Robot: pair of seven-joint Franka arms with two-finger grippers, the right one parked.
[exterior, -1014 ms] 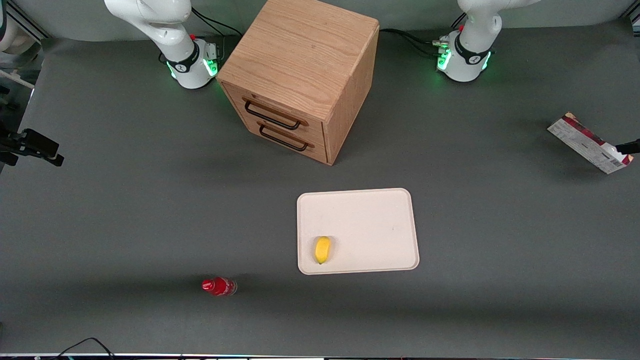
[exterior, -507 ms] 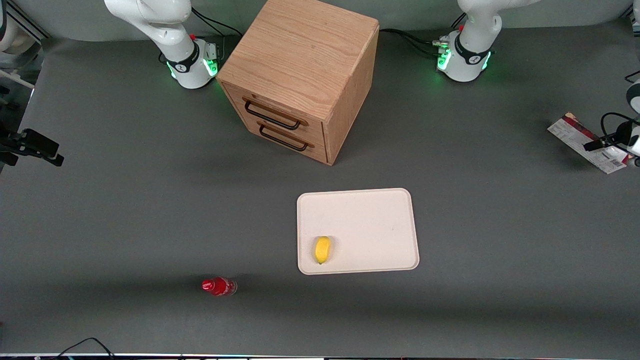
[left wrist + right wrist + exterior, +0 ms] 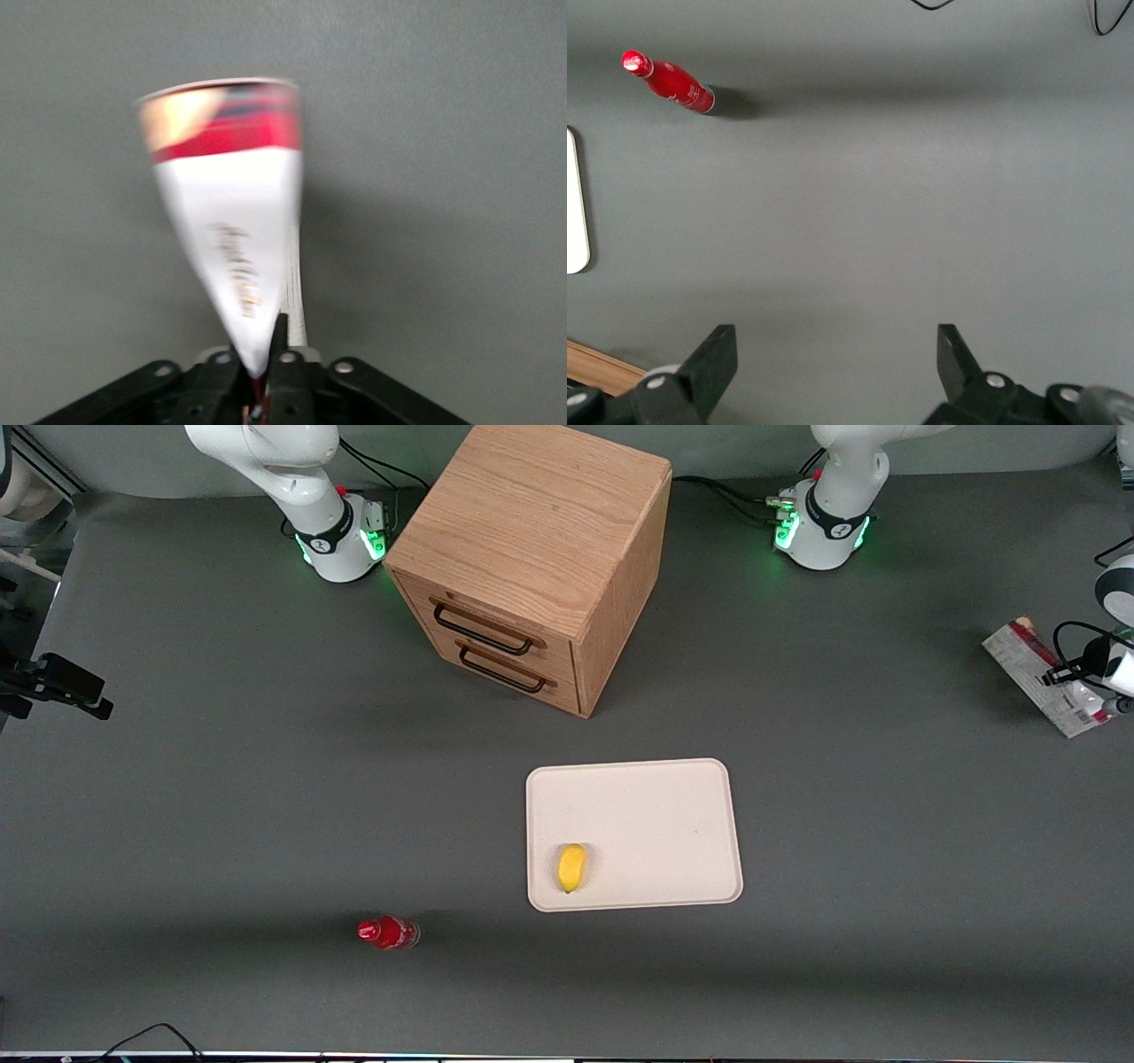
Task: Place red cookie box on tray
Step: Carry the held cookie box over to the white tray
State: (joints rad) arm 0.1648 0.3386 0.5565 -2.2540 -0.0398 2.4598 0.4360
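The red cookie box [image 3: 1028, 662] hangs tilted above the table at the working arm's end, its white-grey text panel facing up. My gripper [image 3: 1076, 679] is shut on the middle of the box's long side. In the left wrist view the box [image 3: 235, 195] sticks out from between my fingers, which are closed on the middle of its long narrow side. The cream-white tray [image 3: 656, 797] lies mid-table, nearer the front camera than the cabinet and well apart from the box.
A small yellow fruit [image 3: 571, 867] lies on the tray near its front corner. A wooden drawer cabinet [image 3: 532, 558] stands between the arm bases. A small red bottle [image 3: 387, 933] lies toward the parked arm's end, also in the right wrist view [image 3: 669, 81].
My gripper has come into the front view from the table's edge, holding the box. The box has turned to a steeper angle and shifted slightly.
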